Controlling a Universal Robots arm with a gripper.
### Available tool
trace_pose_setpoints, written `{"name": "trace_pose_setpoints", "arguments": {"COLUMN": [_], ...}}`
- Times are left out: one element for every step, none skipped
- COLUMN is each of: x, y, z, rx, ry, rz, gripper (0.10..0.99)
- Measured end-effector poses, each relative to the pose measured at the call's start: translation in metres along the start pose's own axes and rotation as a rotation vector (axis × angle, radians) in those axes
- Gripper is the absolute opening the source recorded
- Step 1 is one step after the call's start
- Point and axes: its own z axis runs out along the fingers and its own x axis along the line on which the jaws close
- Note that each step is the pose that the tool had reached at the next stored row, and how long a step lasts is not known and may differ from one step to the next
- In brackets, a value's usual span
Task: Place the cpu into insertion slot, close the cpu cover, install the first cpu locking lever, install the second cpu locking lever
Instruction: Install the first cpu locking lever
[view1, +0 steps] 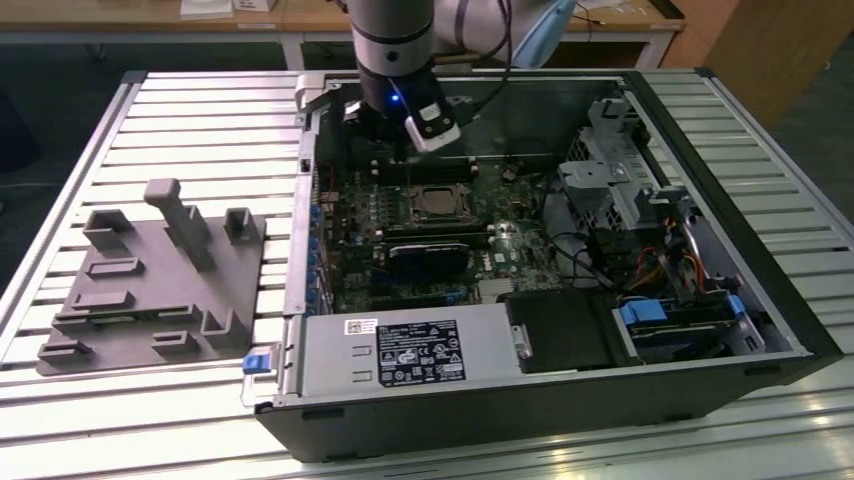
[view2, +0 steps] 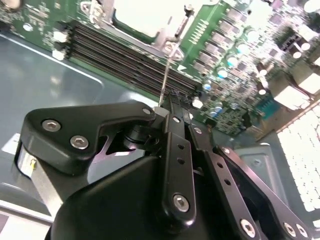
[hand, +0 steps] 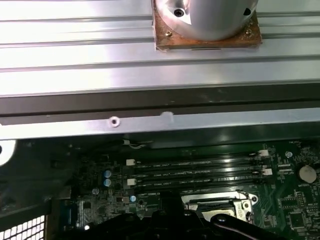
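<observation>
Seemingly shut, the gripper (view2: 171, 97) hangs near the insertion slot (view1: 415, 204), on its memory slots (view2: 125, 52) side. Its fingers are drawn together on nothing, beside the tip of a thin locking lever (view2: 169, 65), though its own black links partly hide the fingertips. The cpu (view2: 142, 14) lies in that slot, cut off at the second wrist view's edge, with the cpu cover (hand: 244, 204) flat around it.

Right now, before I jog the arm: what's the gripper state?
Gripper: jaws closed on nothing, beside the end of the thin metal locking lever.
</observation>
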Motion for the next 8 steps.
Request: {"name": "trace_pose_setpoints", "arguments": {"x": [-0.0025,-0.0051,-0.0076,-0.0101,-0.0125,-0.0148,-0.0172,-0.0196], "y": [0.0002,0.0004,0.0005,0.0007,0.0009,0.0011,0.0013,0.0014], "z": [0.0002,0.0004,0.0006,0.0008,0.0010,0.0011,0.0013,0.0014], "rx": [0.000,0.000,0.000,0.000,0.000,0.000,0.000,0.000], "ry": [0.0000,0.0002,0.0003,0.0003,0.0004,0.0004,0.0005,0.0006], "rz": [0.000,0.000,0.000,0.000,0.000,0.000,0.000,0.000], "gripper": [0.106,0.106,0.106,0.106,0.106,0.106,0.106,0.106]}}
